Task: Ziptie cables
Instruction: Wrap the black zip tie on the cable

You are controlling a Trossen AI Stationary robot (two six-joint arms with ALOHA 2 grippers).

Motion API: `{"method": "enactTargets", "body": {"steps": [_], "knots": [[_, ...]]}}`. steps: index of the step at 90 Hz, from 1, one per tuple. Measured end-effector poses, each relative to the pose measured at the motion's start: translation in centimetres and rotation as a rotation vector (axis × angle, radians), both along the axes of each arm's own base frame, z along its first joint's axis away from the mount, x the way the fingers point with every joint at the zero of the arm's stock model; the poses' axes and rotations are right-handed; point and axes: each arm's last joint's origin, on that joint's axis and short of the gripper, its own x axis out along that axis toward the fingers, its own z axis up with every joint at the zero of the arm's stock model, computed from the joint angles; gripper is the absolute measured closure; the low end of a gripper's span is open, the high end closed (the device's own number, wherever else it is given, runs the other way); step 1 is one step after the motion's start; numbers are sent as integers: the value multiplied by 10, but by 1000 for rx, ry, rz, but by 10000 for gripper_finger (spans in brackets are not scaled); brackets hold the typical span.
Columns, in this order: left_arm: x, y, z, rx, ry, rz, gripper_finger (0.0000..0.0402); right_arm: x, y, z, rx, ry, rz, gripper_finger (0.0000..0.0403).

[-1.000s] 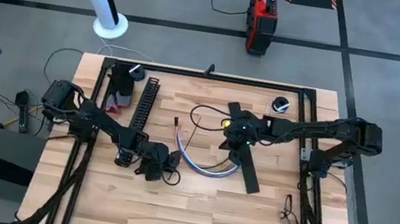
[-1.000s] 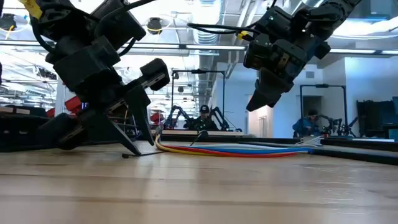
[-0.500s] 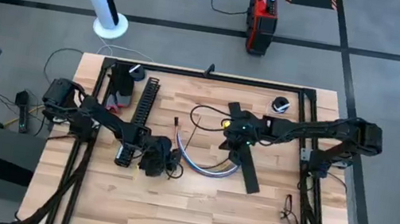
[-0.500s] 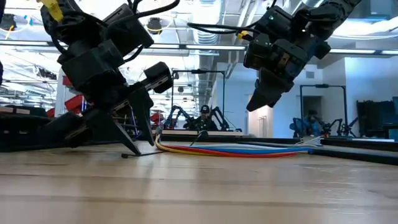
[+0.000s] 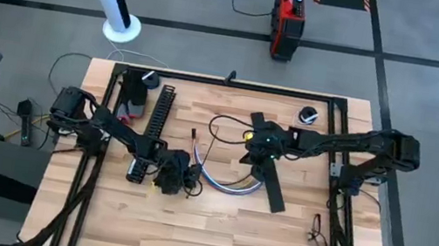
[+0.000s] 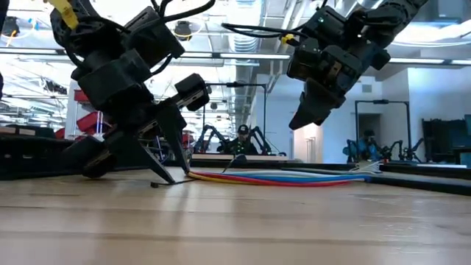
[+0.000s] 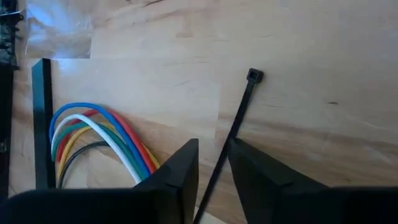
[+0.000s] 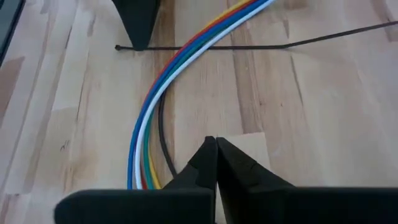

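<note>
The cables (image 5: 219, 182), a curved bundle of blue, white, red, yellow and green wires, lie flat mid-table. They also show in the left wrist view (image 7: 93, 134) and the right wrist view (image 8: 158, 106). A thin black zip tie (image 7: 239, 118) lies on the wood and crosses the bundle (image 8: 249, 46), its head (image 6: 156, 184) toward the table's near edge. My left gripper (image 5: 178, 178) is down at the table beside the cables' left end. It stands narrowly open, one finger on each side of the tie (image 7: 213, 155). My right gripper (image 5: 259, 153) hangs shut above the table (image 6: 298, 124), over the cables' right part. My left gripper's fingers (image 7: 180, 171) come from above, slanting toward the table's right, and straddle the zip tie's strap (image 7: 217, 168) a little behind its head. The strap lies on the wood. Whether the fingers touch it, I cannot tell.
A black comb-slotted channel (image 5: 158, 118) lies far left of the cables. A flat black strip (image 5: 271, 175) lies under the right arm. A thin black wire loop (image 5: 222, 132), a small round black object (image 5: 307, 115) and a red-and-black item (image 5: 129, 107) sit toward the far edge.
My left gripper has moved toward the table's right and slightly toward the far edge, closing in on the cables' left end and staying low at the table. The zip tie's head has shifted slightly the same way.
</note>
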Motion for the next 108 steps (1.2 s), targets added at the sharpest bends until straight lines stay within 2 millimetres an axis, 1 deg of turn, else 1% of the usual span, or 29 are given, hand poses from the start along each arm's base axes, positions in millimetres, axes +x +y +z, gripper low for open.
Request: {"method": "enactTargets", "body": {"steps": [10,20,36,57,73,87,95,108], "knots": [[-1,-3,-1,-22,19,28,388,0,0,0,7,2,-7,403],[-1,-4,-1,-65,28,83,398,0,0,0,12,3,-12,403],[2,-5,2,-140,4,162,401,0,0,0,15,3,-15,403],[1,-5,16,-242,-11,237,401,1,0,1,13,-5,-14,403],[0,-6,18,-276,7,246,401,1,0,1,14,-5,-12,403],[0,-7,19,-338,29,325,401,1,1,1,13,-5,-8,403],[-1,-10,23,-362,23,366,401,1,3,1,-3,-9,14,403],[-4,-13,38,-410,-4,450,402,2,8,1,-16,-17,48,403]]}}
